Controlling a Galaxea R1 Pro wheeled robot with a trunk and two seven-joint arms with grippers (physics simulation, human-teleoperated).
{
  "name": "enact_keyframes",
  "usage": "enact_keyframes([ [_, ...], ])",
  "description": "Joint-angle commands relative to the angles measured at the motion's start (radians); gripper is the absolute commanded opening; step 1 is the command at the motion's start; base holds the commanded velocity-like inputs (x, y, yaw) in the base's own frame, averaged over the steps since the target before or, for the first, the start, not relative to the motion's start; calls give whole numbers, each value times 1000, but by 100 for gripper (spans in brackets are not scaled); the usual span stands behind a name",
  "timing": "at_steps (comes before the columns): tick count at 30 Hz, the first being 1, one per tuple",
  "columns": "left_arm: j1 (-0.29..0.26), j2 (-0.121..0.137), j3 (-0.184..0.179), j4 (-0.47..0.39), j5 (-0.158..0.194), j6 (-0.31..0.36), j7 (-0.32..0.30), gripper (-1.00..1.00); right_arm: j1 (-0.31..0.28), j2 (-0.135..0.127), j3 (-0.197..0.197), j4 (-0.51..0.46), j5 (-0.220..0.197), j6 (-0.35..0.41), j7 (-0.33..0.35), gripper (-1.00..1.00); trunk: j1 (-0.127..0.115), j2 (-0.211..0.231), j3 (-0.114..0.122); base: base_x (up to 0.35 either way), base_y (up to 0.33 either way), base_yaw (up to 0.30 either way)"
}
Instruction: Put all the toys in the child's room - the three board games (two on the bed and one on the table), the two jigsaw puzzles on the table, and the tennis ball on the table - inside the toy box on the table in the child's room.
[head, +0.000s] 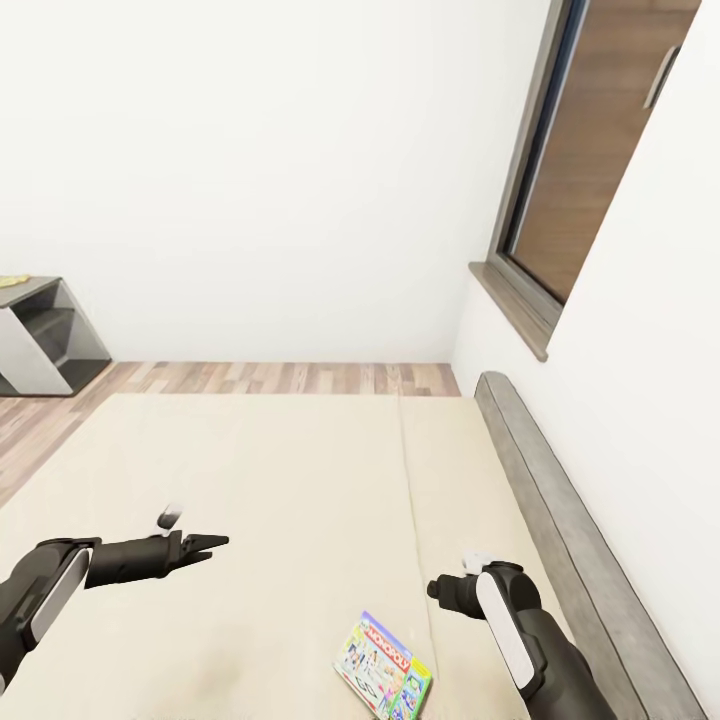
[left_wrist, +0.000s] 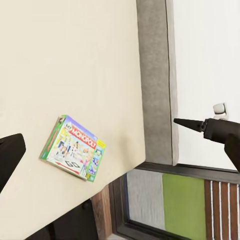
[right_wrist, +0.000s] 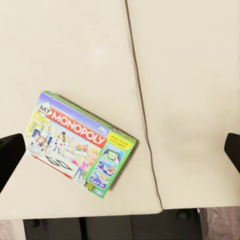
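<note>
The Monopoly box (head: 384, 668) was found flat on the bed (head: 280, 470), its long axis diagonal, at eight o'clock from the nearer right gripper (head: 440, 588). Both grippers' jaws were spread wide, holding nothing; the left gripper (head: 205, 545) was farther.

Monopoly carton (head: 384, 668) on bed (head: 270, 480)

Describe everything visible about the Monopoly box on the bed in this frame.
The Monopoly box is a flat rectangular carton, seemingly printed cardboard, with a purple-blue top band, a red banner reading MY MONOPOLY, cartoon figures, a white GO corner and green edges. It looks closed and lies flat, face up, turned at an angle, on the cream bed near its near edge, beside a seam in the cover. Only the bed touches it; the right pincer hangs above it without contact.
</note>
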Motion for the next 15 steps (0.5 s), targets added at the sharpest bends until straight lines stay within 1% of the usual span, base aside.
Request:
enact_keyframes([
  [1,-1,0,0,0,2,6,-2,100,-1,0,1,-1,-10,3,-10,100,1,-2,-4,0,0,0],
  [15,-1,-3,-7,0,2,6,2,100,-1,0,1,-1,-10,3,-7,100,1,-2,-27,0,0,0],
])
